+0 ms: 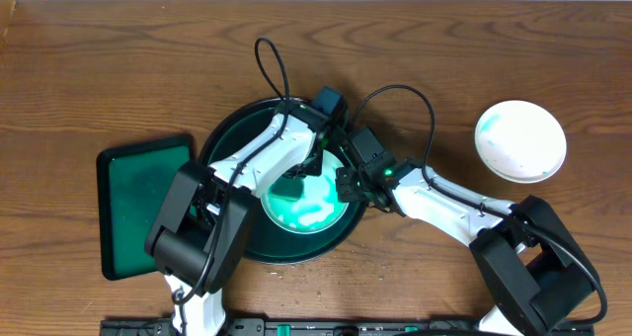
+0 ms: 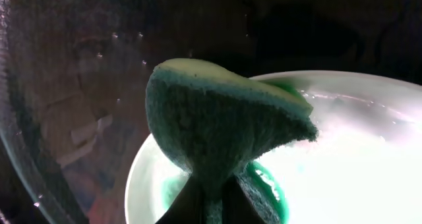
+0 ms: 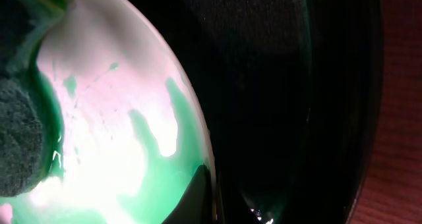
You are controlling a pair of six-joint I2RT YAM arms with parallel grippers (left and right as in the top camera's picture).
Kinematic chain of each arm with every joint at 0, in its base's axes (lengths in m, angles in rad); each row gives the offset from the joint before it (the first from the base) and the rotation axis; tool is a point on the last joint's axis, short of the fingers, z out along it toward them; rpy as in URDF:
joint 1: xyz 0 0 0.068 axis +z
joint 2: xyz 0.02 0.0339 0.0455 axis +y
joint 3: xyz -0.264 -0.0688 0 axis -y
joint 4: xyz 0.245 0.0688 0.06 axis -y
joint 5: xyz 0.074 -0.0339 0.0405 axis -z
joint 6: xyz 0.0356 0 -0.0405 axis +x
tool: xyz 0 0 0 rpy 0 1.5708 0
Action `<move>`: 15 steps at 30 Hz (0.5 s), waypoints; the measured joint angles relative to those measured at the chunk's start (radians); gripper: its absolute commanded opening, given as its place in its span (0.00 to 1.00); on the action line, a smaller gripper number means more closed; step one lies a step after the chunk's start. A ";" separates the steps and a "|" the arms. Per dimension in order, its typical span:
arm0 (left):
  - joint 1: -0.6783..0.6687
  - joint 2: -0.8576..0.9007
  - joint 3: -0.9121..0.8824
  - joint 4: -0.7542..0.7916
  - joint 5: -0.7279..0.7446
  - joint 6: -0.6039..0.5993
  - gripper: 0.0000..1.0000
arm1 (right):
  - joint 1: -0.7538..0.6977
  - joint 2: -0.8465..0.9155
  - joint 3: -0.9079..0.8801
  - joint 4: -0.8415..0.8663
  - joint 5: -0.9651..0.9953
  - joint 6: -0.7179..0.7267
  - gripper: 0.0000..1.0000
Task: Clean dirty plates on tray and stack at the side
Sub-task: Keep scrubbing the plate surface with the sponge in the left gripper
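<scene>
A white plate [image 1: 314,210] smeared with teal-green lies in the round black tray [image 1: 225,138]. My left gripper [image 1: 296,181] is shut on a green sponge [image 2: 224,122], which it presses onto this plate [image 2: 356,151]; its jaws [image 2: 212,207] pinch the sponge's middle. At the plate's right edge, my right gripper [image 1: 349,190] is shut on the rim. In the right wrist view the jaws [image 3: 212,199] clamp that rim, green streaks cover the plate [image 3: 119,118], and the sponge [image 3: 20,145] shows at the left. A clean-looking white plate [image 1: 520,140] rests on the table at the right.
A smaller rectangular green tray [image 1: 143,203] lies on the wooden table left of the black tray. Both arms cross over the black tray, with cables looping above its far rim [image 1: 272,64]. The black tray's wall [image 3: 310,85] rises just right of the held rim.
</scene>
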 measured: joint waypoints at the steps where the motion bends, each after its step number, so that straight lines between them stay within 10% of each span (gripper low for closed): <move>1: 0.001 -0.006 -0.008 0.006 0.000 0.000 0.07 | 0.000 0.000 0.000 0.000 0.000 0.000 0.01; 15: 0.122 -0.024 -0.024 0.058 0.331 0.192 0.07 | 0.000 0.000 0.000 -0.003 0.000 0.000 0.01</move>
